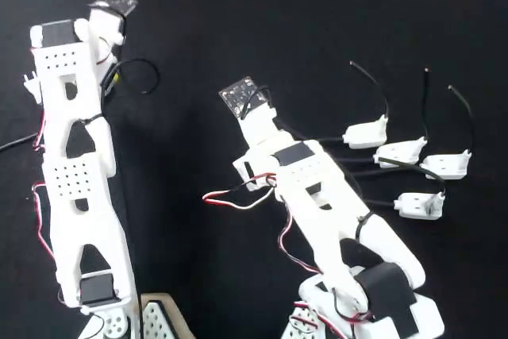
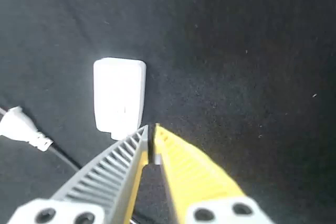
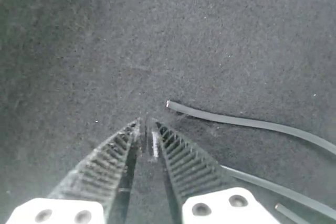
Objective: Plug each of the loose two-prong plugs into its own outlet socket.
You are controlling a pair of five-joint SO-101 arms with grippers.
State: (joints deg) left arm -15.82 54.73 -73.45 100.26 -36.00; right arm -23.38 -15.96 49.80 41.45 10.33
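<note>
Left wrist view: loose two-prong plug (image 2: 18, 127) lies near white outlet socket (image 2: 119, 95) on black table (image 2: 252, 51), not inserted; left gripper (image 2: 152, 139) jaws together on nothing, right gripper (image 3: 147, 129) likewise together, empty; this plugging seemingly all ahead.

Plug (image 2: 18, 125) partly past left wrist view's edge

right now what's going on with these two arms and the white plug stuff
Nothing is being plugged in yet. The left gripper is shut and empty, poised close to a white socket block, with a loose plug lying unplugged beside it on the black table. The right gripper is also shut and empty, over bare cloth near the free end of a black cord. Four more white corded pieces lie clustered beside the right arm.
</note>
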